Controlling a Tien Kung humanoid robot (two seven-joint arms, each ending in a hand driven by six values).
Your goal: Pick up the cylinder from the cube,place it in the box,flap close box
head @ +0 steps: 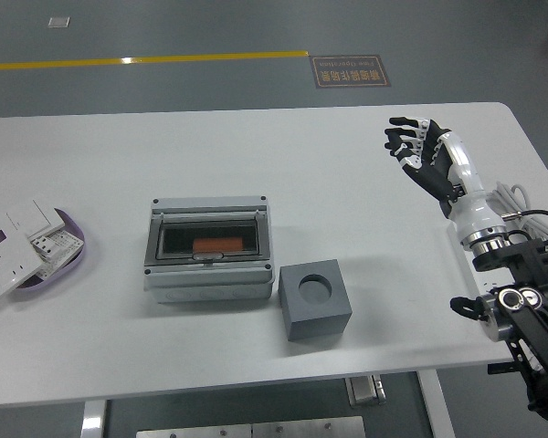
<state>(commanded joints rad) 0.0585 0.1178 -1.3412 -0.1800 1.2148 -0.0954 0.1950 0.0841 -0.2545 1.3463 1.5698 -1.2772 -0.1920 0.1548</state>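
Orange cylinder [214, 245] lies in the shut box [206, 251]; right hand [426, 162], fingers [404, 146] spread and empty, should simply stay clear.

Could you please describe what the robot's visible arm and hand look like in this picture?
The right hand has five black fingers with white segments along them. A glossy white forearm shell ends in a silver metal ring, where a black cable plugs in. Below that, the arm is black, with round joint housings and bolts. No left arm shows.
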